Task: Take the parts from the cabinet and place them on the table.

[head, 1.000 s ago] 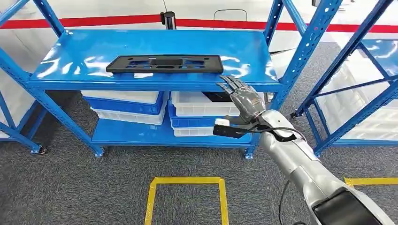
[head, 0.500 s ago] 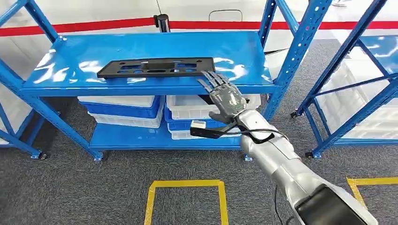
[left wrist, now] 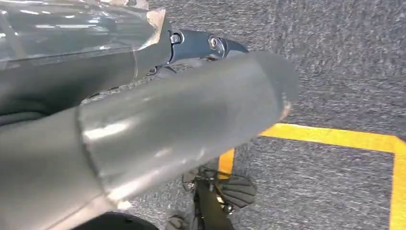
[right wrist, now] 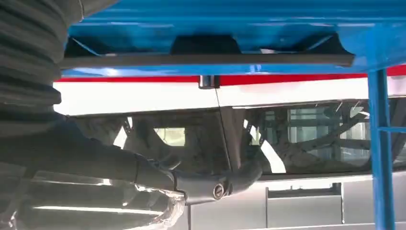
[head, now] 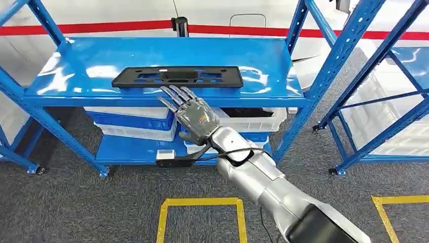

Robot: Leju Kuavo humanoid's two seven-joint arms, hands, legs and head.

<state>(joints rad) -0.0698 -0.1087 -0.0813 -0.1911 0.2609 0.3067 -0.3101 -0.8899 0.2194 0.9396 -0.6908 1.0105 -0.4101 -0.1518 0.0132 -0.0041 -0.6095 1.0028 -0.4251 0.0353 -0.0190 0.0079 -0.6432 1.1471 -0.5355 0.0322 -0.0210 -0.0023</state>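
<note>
In the head view the right hand (head: 195,115) reached up from the lower right to the middle of the frame, fingers (head: 174,96) apart and stretched forward, holding nothing. Its fingertips lay at the front edge of the top shelf (head: 152,53), just below the part (head: 177,77). Whether they touched the part could not be told.

The part, a long flat black plate with cut-outs, lay lengthwise on the top shelf of the blue rack (head: 298,109), in the upper middle of the frame, near the shelf's front edge. In the right wrist view it showed as a dark strip (right wrist: 206,55) across the upper part of the picture, against the blue shelf, with the hand (right wrist: 95,163) coming in from the left.

Under the top shelf stood white and blue bins (head: 136,119) on the lower shelf. A yellow square (head: 200,212) was taped on the grey carpet at the bottom middle. A red stripe (head: 101,28) ran along the wall at the top.

The left wrist view showed the left hand (left wrist: 158,124) as a thick grey shape over the carpet and yellow tape (left wrist: 335,139); it was released, not clenched.
</note>
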